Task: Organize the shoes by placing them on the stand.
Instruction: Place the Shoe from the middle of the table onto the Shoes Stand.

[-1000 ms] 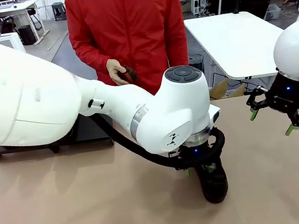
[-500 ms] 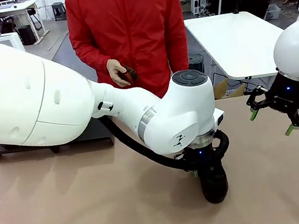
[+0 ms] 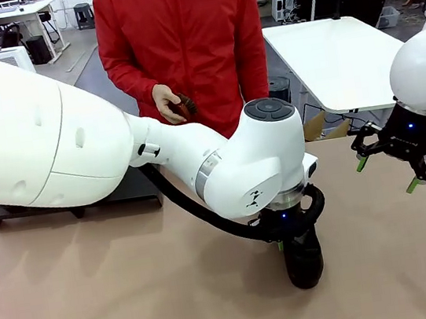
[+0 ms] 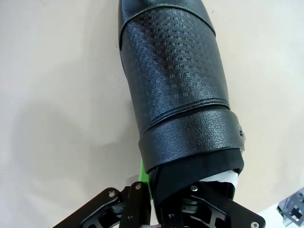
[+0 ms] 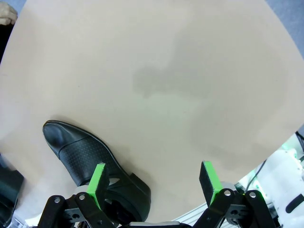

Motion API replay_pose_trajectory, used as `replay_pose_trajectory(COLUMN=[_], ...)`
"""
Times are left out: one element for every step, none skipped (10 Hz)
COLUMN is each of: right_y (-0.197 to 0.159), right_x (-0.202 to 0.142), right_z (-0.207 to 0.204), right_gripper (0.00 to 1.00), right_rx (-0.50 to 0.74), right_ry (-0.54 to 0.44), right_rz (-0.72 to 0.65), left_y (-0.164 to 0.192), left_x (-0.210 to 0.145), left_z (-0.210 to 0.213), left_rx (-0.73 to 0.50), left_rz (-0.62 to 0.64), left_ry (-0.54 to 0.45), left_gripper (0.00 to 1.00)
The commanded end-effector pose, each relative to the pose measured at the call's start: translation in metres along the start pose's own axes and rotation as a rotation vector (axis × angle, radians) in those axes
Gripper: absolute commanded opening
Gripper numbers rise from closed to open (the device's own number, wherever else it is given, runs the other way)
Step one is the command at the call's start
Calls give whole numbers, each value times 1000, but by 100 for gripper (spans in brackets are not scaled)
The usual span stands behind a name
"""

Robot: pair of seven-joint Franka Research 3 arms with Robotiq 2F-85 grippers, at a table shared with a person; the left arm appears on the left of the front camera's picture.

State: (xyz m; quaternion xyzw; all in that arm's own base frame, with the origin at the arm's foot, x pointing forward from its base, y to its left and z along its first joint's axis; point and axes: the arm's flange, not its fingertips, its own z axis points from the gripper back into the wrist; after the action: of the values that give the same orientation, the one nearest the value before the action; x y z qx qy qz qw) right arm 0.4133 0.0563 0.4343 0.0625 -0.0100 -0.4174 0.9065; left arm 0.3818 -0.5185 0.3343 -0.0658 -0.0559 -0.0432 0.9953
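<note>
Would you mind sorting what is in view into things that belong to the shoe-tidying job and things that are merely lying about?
Belongs to the job:
- black shoe that the left gripper is shut on
- black stand at the table's far left

Just about:
- small brown brush in the person's hand
- white table behind

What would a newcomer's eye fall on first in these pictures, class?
Probably the big white left arm sweeping across the front view, its left gripper shut on the collar of a black shoe standing on the tan table. Behind it a person in a red top holds a small brown brush, while the right gripper hangs open at right.
</note>
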Motion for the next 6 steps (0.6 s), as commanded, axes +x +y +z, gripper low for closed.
replay_pose_trajectory(right_y=[-3, -3, -3, -3, -3, -3], right_x=[2, 2, 2, 2, 2, 2], right_z=[1, 1, 1, 1, 1, 1], right_gripper=[100, 100, 100, 100, 100, 100], right_rx=[0, 0, 0, 0, 0, 0], right_ry=[-3, -3, -3, -3, -3, -3], right_rz=[20, 20, 20, 20, 20, 20], left_y=[15, 31, 61, 94, 123, 149], left_x=[-5, -11, -11, -3, 4, 12], left_z=[13, 31, 58, 79, 100, 121], left_rx=[10, -11, -7, 15, 25, 26], left_rz=[-26, -28, -18, 29, 23, -16], left_ry=[-15, -37, -155, -264, -344, -400], left_gripper=[0, 0, 0, 0, 0, 0])
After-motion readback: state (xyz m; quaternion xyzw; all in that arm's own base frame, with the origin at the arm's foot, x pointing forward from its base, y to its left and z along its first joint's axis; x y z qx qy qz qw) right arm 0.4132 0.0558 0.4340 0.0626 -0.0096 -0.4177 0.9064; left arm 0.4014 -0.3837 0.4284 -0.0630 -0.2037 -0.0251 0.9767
